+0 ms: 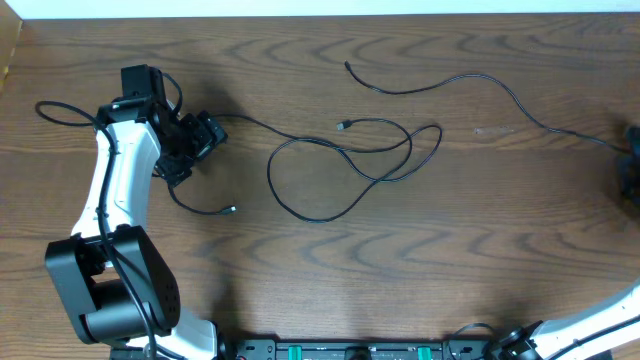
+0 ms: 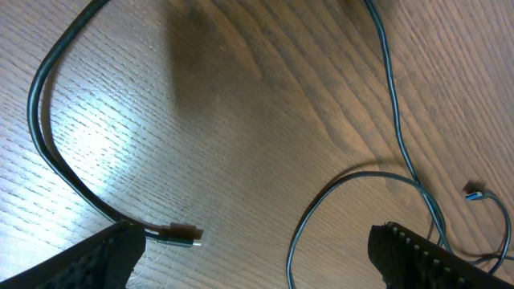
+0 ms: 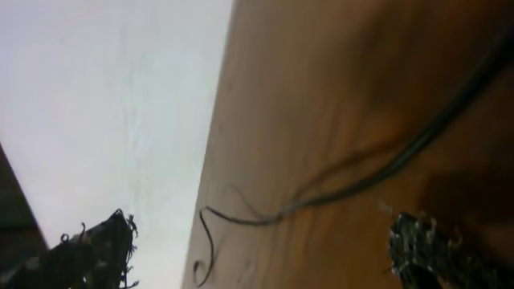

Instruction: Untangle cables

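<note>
2 thin dark flexible cables lie on the brown wood-grain table [image 1: 300, 270], and 2 robot arms reach over it. The looped cable [image 1: 272, 175] passes under the left gripper [image 2: 259, 233] and crosses over itself in several loops at mid-table. It ends in 1 small plug [image 1: 230, 210] near the left arm and 1 more plug [image 1: 343, 125] inside the loops. The long cable [image 1: 480, 78] starts at a free end near the far side and snakes to the right edge, apart from the loops.

The left gripper's fingers [image 2: 96, 261] are spread wide and grasp nothing; a plug lies on the wood just beside 1 fingertip. The right gripper [image 3: 261, 225] sits at the table's right edge, fingers released and wide, with the long cable lying on the wood beyond them.

Bare wood runs along the far edge and between the loops and the black base rail [image 1: 340, 350] at the near edge.
</note>
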`<move>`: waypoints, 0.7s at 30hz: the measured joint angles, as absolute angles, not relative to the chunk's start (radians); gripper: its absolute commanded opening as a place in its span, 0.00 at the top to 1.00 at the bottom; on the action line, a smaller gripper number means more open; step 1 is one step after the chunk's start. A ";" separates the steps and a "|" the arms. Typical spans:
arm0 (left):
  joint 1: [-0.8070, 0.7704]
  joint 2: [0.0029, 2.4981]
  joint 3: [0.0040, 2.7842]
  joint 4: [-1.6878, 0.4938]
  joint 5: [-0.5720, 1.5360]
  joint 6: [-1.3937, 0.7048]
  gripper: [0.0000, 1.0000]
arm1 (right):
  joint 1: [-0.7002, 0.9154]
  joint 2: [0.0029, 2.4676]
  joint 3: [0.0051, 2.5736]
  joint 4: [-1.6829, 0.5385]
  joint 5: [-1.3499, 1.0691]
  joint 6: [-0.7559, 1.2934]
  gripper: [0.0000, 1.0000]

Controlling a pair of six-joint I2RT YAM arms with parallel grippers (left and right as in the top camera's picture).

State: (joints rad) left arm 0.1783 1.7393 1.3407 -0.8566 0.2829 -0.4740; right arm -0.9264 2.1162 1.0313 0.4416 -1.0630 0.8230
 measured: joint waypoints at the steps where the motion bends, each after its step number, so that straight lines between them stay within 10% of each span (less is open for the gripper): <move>1: 0.178 1.739 1.341 -0.857 0.283 -0.474 0.06 | -0.926 2.116 1.032 0.423 -1.065 0.821 0.01; 21: 0.178 1.739 1.341 -0.863 0.283 -0.474 0.06 | -0.921 1.877 1.034 -0.171 -0.984 0.348 0.01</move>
